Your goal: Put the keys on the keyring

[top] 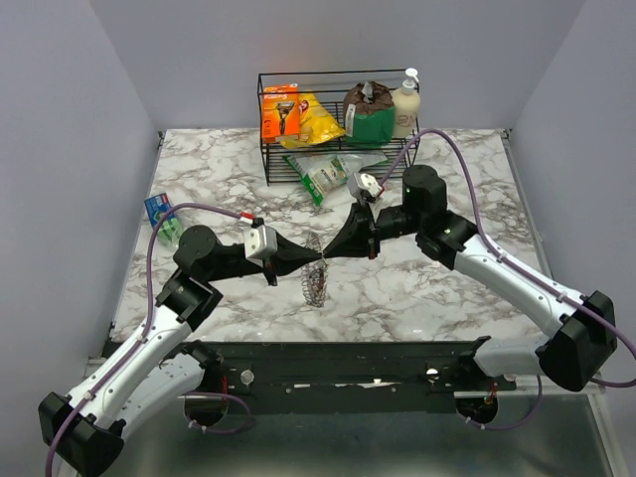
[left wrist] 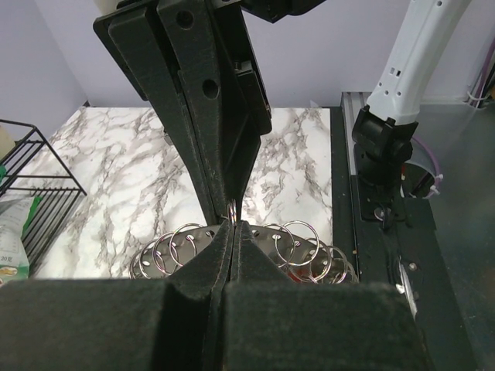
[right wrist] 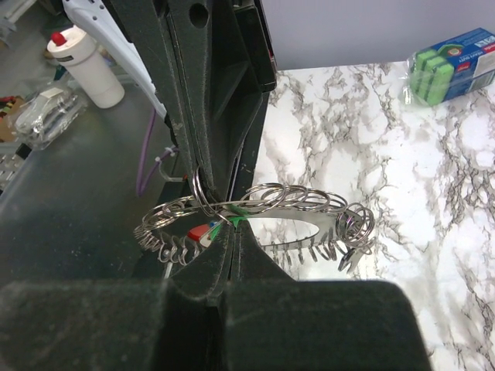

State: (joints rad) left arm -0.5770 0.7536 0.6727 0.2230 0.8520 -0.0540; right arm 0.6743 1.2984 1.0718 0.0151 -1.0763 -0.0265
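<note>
The keyring [top: 315, 278] hangs above the middle of the marble table, between my two gripper tips. It is a flat silver ring [right wrist: 309, 207] fringed with many small split rings and silver keys [right wrist: 352, 232]. My left gripper [top: 320, 261] is shut, its tips pinching a small ring [left wrist: 231, 210] at the keyring's top edge. My right gripper [right wrist: 232, 226] comes from the opposite side and is shut on a thin silver piece [right wrist: 246, 213] at the ring. A red, white and blue tag [right wrist: 198, 232] hangs beside it. The keyring's lower part is hidden behind my left fingers [left wrist: 259, 267].
A black wire basket [top: 266, 129] with packets and a bottle stands at the back. A green snack bag [top: 323, 174] lies in front of it. A pack of green sponges [top: 159, 211] lies at the left edge. The right arm's base [left wrist: 383, 154] stands at the table's near edge.
</note>
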